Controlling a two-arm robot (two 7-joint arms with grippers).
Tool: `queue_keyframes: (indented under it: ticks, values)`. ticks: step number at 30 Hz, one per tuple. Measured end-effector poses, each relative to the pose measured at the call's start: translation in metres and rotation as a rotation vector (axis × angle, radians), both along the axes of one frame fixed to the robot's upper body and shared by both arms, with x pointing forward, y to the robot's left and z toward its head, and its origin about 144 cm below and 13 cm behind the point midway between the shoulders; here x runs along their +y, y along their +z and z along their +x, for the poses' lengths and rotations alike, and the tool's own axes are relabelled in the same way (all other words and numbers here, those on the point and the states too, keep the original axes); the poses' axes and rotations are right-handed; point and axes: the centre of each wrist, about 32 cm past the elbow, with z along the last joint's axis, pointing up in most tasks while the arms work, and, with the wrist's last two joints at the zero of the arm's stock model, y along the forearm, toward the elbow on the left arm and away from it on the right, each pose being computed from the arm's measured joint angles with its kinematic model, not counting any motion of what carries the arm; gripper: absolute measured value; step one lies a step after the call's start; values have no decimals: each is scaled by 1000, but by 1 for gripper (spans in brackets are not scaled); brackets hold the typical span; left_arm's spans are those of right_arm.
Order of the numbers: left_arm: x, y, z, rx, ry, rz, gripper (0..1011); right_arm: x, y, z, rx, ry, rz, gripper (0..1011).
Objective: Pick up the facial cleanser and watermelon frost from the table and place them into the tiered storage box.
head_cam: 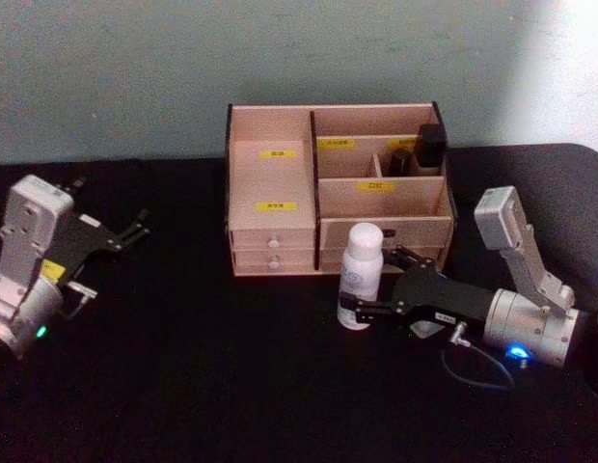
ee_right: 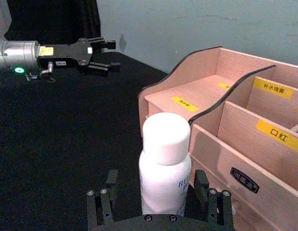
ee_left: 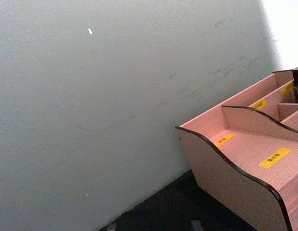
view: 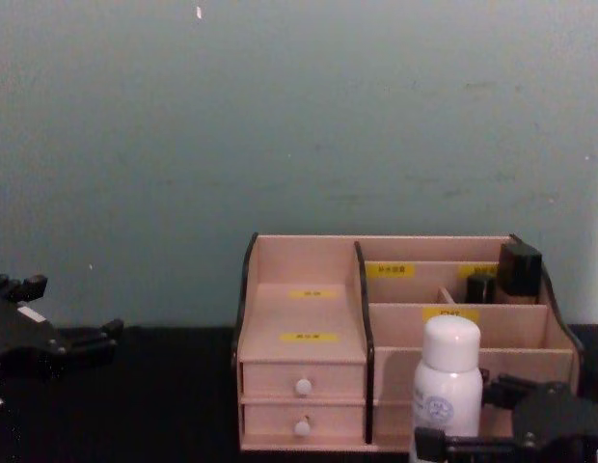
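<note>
Since the white bottle (head_cam: 362, 262), which I take for the facial cleanser, stands upright between the fingers of my right gripper (head_cam: 368, 285), it is the thing I mind first. My fingers are spread, one to each side of its body, low under the cap. As far as I can see they are not yet pressing on it. The bottle rests on the black table (head_cam: 203, 371), and just past my fingertips is the front of the box (head_cam: 280, 123).

The bottle is tall and narrow. If one finger reaches it before the other, I judge it could tip or get shoved against the box front. It is also round and looks smooth, so a weak pinch might let it slide down as I lift.

The box's front wall rises right beyond my hand, so the bottle would have to go up well clear of that wall before it moves forward, or its base could catch the edge. Two dark containers (head_cam: 429, 145) already stand in a rear compartment farther beyond the hand. The open sections nearer me look free.

My left gripper (head_cam: 135, 230) hangs far off to the other side with its fingers apart, well away from the bottle and the box
</note>
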Motion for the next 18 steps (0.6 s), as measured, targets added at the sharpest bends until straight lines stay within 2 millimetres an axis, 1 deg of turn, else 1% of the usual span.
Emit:
queue_keyframes:
  ticks: [18]
  values:
    - [0, 0, 0, 0, 0, 0, 1001, 0, 0, 0, -1, 1, 1, 1002]
